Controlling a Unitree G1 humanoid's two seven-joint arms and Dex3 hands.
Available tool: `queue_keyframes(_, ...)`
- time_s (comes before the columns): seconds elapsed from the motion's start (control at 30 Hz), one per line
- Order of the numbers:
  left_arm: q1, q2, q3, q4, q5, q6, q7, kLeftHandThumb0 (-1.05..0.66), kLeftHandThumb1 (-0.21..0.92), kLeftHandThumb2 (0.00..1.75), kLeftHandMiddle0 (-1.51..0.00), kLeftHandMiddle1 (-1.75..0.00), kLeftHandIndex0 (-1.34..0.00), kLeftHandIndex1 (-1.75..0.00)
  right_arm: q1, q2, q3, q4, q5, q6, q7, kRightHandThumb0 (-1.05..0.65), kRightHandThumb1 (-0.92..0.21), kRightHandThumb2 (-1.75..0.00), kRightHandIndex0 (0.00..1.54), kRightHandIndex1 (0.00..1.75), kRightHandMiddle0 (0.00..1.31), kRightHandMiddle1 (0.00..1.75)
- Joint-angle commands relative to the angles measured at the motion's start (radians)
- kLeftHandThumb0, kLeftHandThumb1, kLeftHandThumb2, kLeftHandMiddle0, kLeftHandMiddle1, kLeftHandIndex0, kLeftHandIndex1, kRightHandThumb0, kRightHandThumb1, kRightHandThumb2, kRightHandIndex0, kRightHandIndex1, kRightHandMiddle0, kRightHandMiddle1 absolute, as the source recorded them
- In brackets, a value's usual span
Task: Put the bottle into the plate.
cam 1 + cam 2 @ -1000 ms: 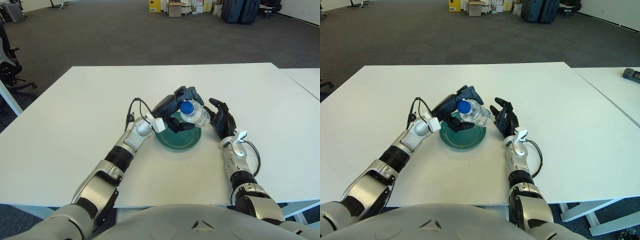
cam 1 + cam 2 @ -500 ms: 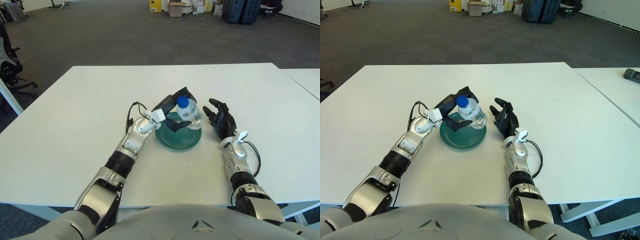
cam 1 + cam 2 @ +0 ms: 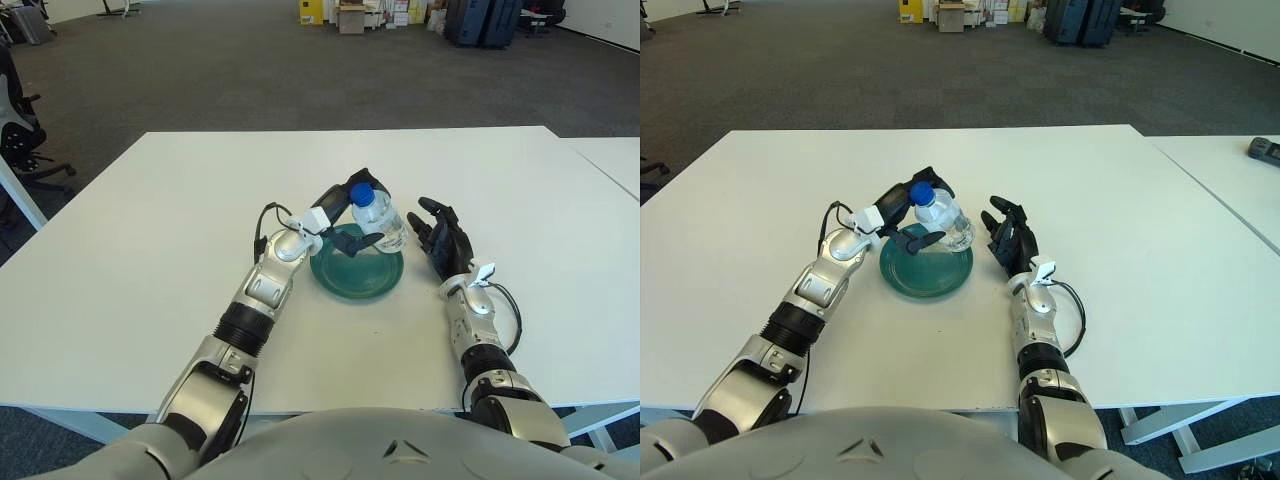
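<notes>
Both head eyes look forward and down, sharing the table [image 3: 150,230]

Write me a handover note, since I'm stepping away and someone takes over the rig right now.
Left hand: shut on the bottle, holding it tilted over the far side of the green plate.
Right hand: open, idle, just right of the plate.
Done: bottle grasped and brought to the plate.
Left: set it down, if not already seated (cannot tell), then release and withdraw.

Your view is bright and evenly lit: the white counter [image 3: 150,230] shows no harsh glare, and only a soft, short shadow falls beneath the green plate [image 3: 357,272]. Beyond the counter, the carpeted floor [image 3: 200,70] looks darker yet sharp.
</notes>
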Motion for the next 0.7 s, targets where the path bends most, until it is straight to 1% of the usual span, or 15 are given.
queue_keyframes(0.0, -0.018, -0.002, 0.022, -0.017, -0.005, 0.000, 0.012, -0.45, 0.37, 1.24, -1.15, -1.75, -0.56, -1.75, 0.053, 0.014, 0.000, 0.033, 0.007, 0.037, -0.007, -0.86, -0.92, -1.06, 0.42, 0.00, 0.08, 0.88)
queue_keyframes(0.3, -0.028, 0.002, 0.037, -0.031, 0.006, 0.012, 0.018, -0.45, 0.37, 1.25, -1.16, -1.75, -0.56, -1.75, 0.057, 0.017, 0.000, 0.022, 0.008, 0.053, -0.014, -0.86, -0.92, -1.05, 0.43, 0.01, 0.05, 0.88)
queue_keyframes(0.53, -0.045, 0.024, 0.032, -0.066, 0.043, 0.054, 0.013, -0.45, 0.36, 1.25, -1.16, -1.75, -0.57, -1.75, 0.062, 0.017, -0.002, 0.013, 0.014, 0.066, -0.010, -0.85, -0.92, -1.04, 0.45, 0.01, 0.06, 0.88)
queue_keyframes(0.67, -0.065, 0.043, 0.027, -0.088, 0.071, 0.092, 0.000, -0.45, 0.36, 1.25, -1.16, -1.75, -0.57, -1.75, 0.062, 0.015, 0.000, 0.011, 0.008, 0.066, -0.014, -0.86, -0.92, -1.05, 0.46, 0.02, 0.06, 0.88)
